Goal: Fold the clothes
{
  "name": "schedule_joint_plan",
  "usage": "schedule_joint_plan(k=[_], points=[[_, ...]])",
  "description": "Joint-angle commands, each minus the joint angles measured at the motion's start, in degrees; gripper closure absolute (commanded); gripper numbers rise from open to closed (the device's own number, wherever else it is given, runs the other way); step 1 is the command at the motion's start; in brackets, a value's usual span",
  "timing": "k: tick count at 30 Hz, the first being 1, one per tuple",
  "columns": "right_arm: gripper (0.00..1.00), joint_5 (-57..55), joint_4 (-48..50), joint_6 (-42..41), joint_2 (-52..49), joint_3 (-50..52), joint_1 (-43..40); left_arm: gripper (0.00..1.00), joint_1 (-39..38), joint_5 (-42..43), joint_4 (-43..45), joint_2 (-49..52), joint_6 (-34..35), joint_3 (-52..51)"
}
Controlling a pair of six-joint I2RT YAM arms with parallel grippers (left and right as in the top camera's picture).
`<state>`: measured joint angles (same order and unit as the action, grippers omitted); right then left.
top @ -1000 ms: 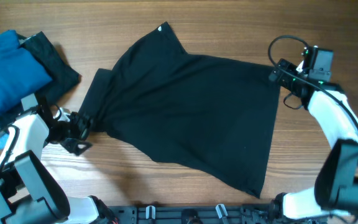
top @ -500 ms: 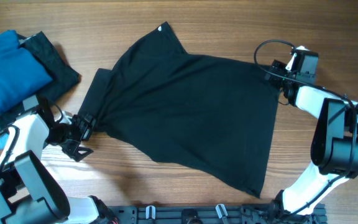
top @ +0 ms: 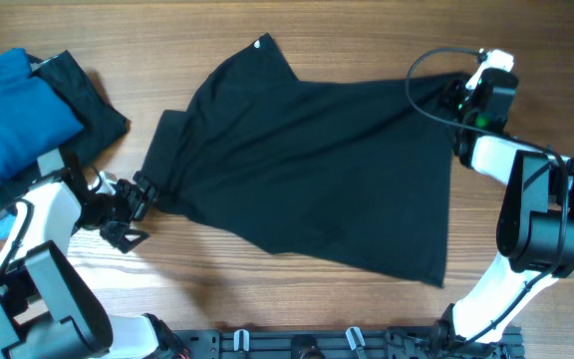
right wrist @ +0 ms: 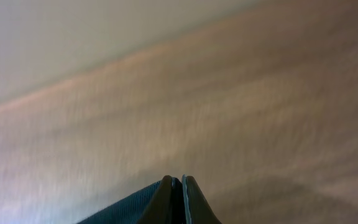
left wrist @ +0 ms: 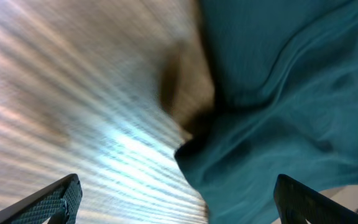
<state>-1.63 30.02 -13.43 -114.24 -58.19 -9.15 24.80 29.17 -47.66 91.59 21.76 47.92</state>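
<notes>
The right pincer [right wrist: 180,186] pinches the clothes' [top: 307,179] corner, the left pincer [top: 138,211] gapes wide; no fold is made yet.

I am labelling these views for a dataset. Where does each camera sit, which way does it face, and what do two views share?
Overhead: above the table, facing down on the black garment; left gripper and right gripper show.
Left wrist: on the left arm, facing the garment's edge; open fingertips show.
Right wrist: low, facing along the blurred table; shut fingertips show.
Overhead and left wrist share the garment.
</notes>
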Motion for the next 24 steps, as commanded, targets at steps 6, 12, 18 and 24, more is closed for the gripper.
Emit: schedule_joint_plan(k=[6,12,18,24], points=[[0.93,-11.54,-6.91,2.01,-0.55,-17.38,-2.67,0.01,-5.99,1.88,2.71,-0.92,-0.48,0.42],[0.0,-11.21,-23.12,1.33,2.16,-20.46,-3.82,0.02,-8.07,1.88,2.91,-0.92,-0.5,0.42],[0.0,-7.91,-48.78,1.27,9.6,-20.46,-3.85,0.04,-10.36,1.9,4.61,-0.9,-0.52,0.42],[0.0,2.38,-77.46,-0.7,14.08,-20.46,-3.85,0.08,-15.26,1.88,14.73,-0.83,-0.46,0.42]])
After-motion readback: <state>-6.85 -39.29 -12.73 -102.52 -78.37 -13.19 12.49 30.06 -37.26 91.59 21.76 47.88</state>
